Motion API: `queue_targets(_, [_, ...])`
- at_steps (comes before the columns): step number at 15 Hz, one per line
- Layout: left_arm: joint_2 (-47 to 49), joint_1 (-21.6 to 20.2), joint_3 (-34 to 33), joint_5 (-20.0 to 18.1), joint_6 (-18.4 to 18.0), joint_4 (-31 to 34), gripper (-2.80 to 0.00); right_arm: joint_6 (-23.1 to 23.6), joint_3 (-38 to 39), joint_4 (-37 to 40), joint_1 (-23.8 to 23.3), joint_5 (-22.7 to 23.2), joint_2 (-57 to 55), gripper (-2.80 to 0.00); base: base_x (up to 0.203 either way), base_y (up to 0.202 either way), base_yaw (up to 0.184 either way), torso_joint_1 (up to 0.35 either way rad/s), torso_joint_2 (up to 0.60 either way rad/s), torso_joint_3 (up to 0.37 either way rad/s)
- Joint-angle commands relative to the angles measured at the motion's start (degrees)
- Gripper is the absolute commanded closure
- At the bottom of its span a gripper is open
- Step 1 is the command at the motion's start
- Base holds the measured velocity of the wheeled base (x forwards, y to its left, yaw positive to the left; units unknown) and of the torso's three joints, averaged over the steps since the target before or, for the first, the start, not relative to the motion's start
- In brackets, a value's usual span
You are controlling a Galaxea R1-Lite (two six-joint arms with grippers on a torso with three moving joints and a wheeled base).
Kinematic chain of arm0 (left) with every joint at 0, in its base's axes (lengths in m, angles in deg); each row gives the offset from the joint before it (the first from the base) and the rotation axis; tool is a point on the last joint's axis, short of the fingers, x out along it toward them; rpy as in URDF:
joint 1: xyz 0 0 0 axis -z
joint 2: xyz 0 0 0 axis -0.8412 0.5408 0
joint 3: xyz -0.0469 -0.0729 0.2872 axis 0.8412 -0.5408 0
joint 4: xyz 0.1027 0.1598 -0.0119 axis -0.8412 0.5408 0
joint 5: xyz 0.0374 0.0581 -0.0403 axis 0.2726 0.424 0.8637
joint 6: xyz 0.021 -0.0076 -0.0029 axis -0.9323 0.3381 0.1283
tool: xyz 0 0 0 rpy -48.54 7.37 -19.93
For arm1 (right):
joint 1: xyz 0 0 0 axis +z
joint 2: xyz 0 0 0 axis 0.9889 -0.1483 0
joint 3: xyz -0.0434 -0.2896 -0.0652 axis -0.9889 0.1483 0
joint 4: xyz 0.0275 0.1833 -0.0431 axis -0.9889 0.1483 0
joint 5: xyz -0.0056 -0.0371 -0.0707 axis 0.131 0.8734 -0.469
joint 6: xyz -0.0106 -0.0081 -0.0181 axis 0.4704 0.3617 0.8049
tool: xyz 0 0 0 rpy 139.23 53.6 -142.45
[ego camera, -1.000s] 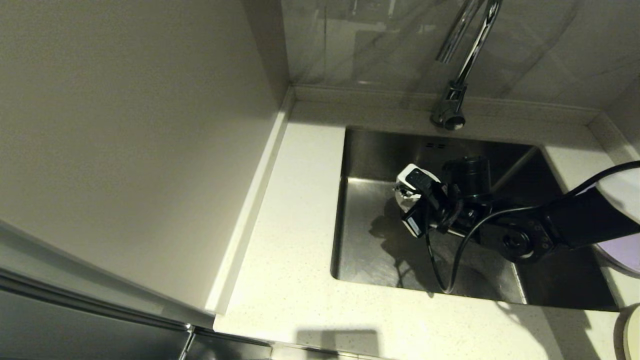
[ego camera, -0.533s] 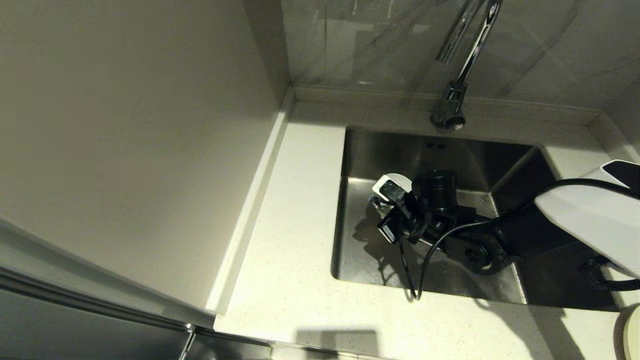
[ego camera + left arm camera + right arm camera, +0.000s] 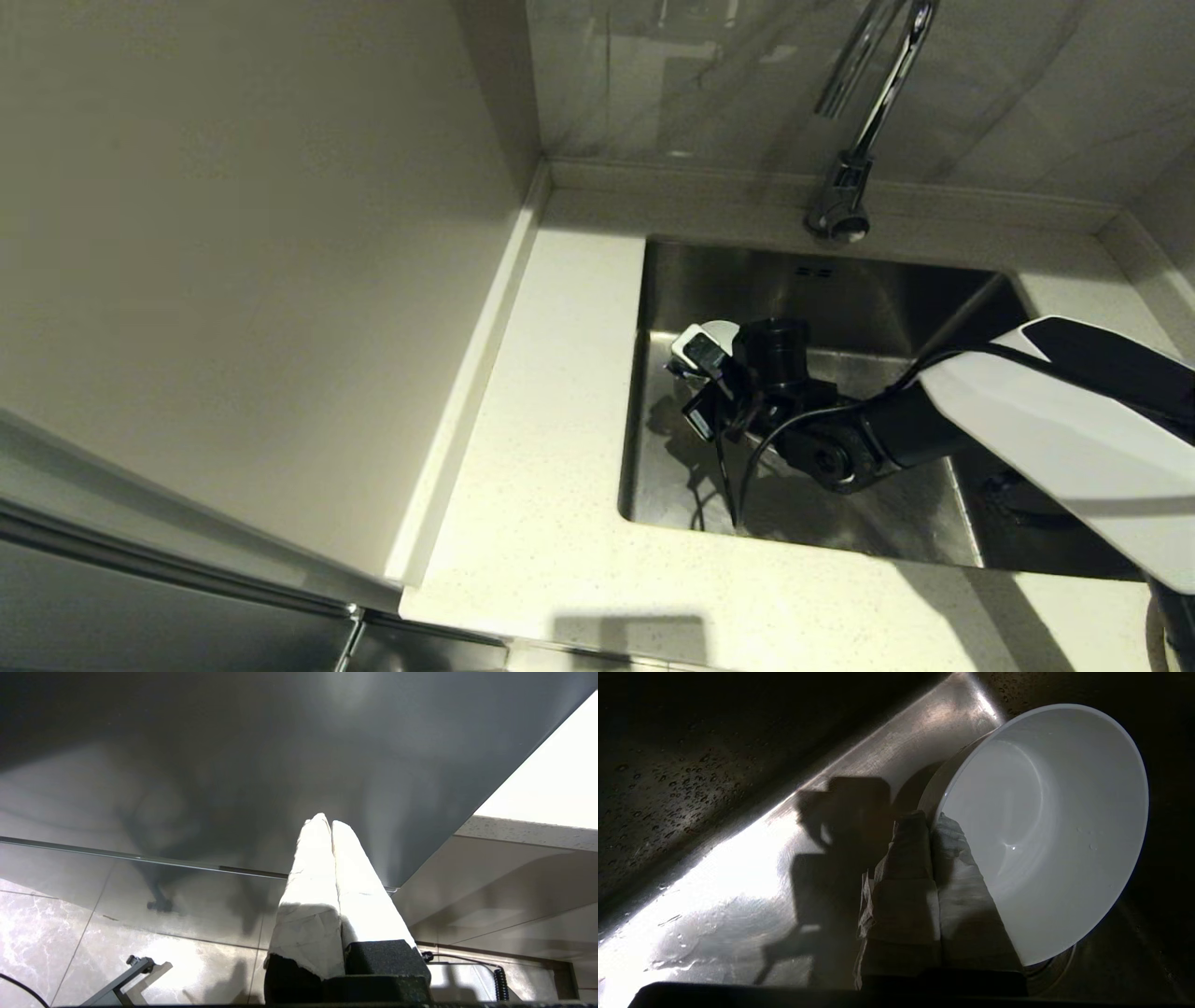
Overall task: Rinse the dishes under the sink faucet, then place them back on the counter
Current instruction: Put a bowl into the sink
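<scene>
While the right gripper [image 3: 930, 826] grips the white bowl [image 3: 1045, 830] in the sink [image 3: 840, 280] — apparently rinsed — releasing it there comes next.

Bowl [image 3: 1045, 830] in sink [image 3: 840, 280], faucet [image 3: 845, 201] behind.

Head view steeply down onto sink [image 3: 822, 439], right wrist view close inside same basin, left wrist view facing cabinet front [image 3: 233, 765]
</scene>
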Motion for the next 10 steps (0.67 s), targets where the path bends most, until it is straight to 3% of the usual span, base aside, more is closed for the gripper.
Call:
queue_targets(1, [-0.1, 0.0, 0.0, 0.0, 0.0, 0.0, 0.0, 0.2, -2.6, -0.2, 0.0, -0.1, -4.0, 0.0, 0.0, 0.0, 0.0, 0.0, 0.0, 0.0])
queue_targets(8, [-0.1, 0.0, 0.0, 0.0, 0.0, 0.0, 0.0, 0.2, -8.9, -0.3, -0.1, -2.4, -9.9, 0.0, 0.0, 0.0, 0.0, 0.0, 0.0, 0.0])
queue_targets(9, [-0.1, 0.0, 0.0, 0.0, 0.0, 0.0, 0.0, 0.3, -9.4, -0.3, -0.1, -3.1, -10.2, -2.8, 0.0, 0.0, 0.0, 0.0, 0.0, 0.0])
queue_targets(10, [-0.1, 0.0, 0.0, 0.0, 0.0, 0.0, 0.0, 0.3, -9.7, -0.3, -0.2, -3.3, -10.2, -2.8, 0.0, 0.0, 0.0, 0.0, 0.0, 0.0])
